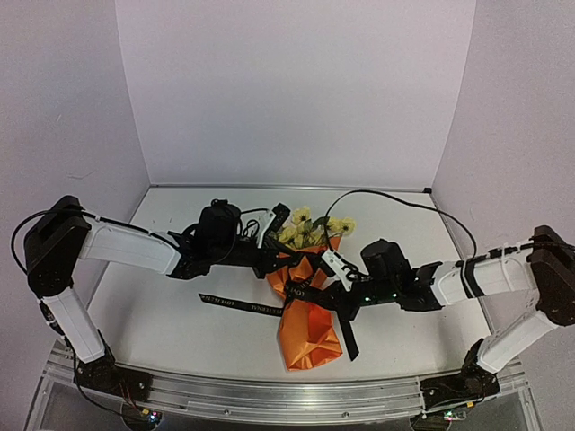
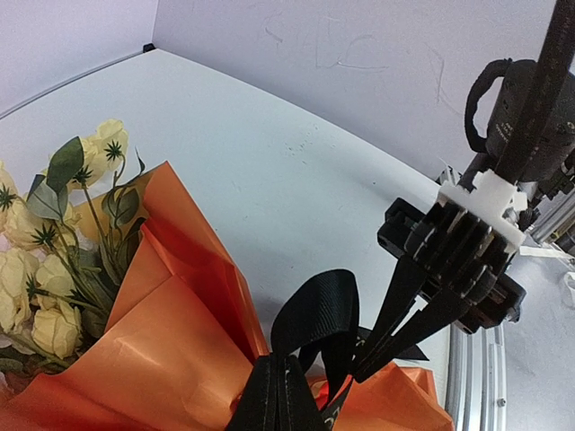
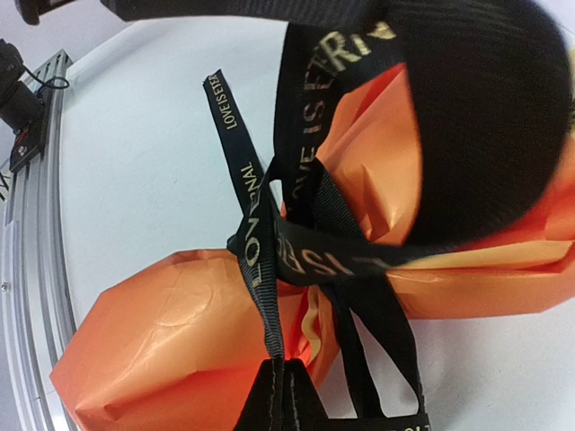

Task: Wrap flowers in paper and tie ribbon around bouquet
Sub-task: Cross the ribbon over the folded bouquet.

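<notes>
Ribbon crossed over bouquet; paper hides flowers below leaves.

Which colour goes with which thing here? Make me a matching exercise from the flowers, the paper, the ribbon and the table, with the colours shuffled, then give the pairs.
Things:
1. flowers
2. paper
3. ribbon
4. table

Colours:
A. black with light lettering
B. white
C. pale yellow
D. orange

Pairs: 1-C, 2-D, 3-A, 4-B
</notes>
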Available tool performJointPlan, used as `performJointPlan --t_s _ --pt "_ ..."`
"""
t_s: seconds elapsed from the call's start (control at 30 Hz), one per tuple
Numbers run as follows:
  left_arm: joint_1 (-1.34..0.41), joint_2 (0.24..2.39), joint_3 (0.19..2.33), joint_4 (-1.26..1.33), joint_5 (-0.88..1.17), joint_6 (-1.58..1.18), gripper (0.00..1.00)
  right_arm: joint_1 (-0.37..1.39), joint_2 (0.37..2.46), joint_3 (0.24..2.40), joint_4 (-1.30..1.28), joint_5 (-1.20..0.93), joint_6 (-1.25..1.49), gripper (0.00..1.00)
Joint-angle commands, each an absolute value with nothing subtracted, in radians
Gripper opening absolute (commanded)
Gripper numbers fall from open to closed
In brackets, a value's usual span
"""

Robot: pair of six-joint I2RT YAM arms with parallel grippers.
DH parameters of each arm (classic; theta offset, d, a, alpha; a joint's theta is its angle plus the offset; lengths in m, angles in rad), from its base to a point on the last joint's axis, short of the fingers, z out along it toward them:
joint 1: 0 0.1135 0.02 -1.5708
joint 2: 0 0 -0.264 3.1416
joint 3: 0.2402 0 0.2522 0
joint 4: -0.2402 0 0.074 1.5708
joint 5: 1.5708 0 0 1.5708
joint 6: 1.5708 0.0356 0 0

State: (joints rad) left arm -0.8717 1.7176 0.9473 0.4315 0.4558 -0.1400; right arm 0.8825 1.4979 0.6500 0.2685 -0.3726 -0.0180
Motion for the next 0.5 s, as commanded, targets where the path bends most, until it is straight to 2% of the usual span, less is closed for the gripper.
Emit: performJointPlan --t_s 0.0,0.23,0.47 --pt "-0.857 1.645 0.932 0.483 0.506 -0.160 0.00 0.888 1.406 0.630 0.247 -0.309 -0.008 0.00" --pt "-0.843 1.594 0.887 0.524 0.577 -0.170 0.00 0.888 1.314 0.604 0.091 -0.206 0.071 0.00" --pt "-0.842 1.588 0.869 0.505 0.723 -0.160 0.00 0.888 1.279 0.614 -0.030 -0.193 0.154 0.00"
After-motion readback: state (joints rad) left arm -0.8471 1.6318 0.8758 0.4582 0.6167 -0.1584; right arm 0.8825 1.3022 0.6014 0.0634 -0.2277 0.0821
